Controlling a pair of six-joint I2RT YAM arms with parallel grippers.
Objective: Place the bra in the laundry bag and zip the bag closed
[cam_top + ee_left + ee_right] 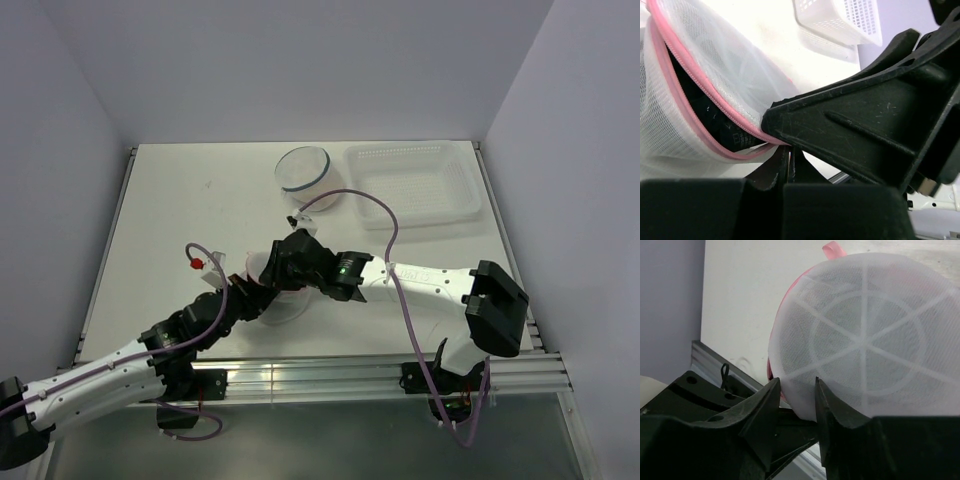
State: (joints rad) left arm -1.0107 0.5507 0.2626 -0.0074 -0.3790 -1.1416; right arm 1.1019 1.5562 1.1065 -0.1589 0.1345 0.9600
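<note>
Left gripper (788, 167): the fingers are seen pressed together with no gap, at the point where the pink zipper (702, 72) meets them. Whether the tape or the pull is caught between them cannot be made out.

Right gripper (796, 390): the fingers are partly open at the lower rim of the laundry bag (865, 340), and the white mesh fills the gap between them.

The bag is between the two arms above the near middle of the table (180, 200), well apart from the white basket (460, 195) at the far right. The zipper is shown gaping. The bra (715, 117) is seen as a dark mass inside the mouth, lying just behind the lower tape.

Handling, as judged. The bag is taken to be very light and limp, its domed face stiffened only by sewn ribs, so any pull is expected to drag the whole bag unless it is anchored. The mesh is likely to snag or stretch if it is gripped hard. The bra is soft and springy, and may bulge into the teeth.

The best hold for closing is judged to be the zip pull itself, with the rim pinched close beside it so that the tape is kept taut.
</note>
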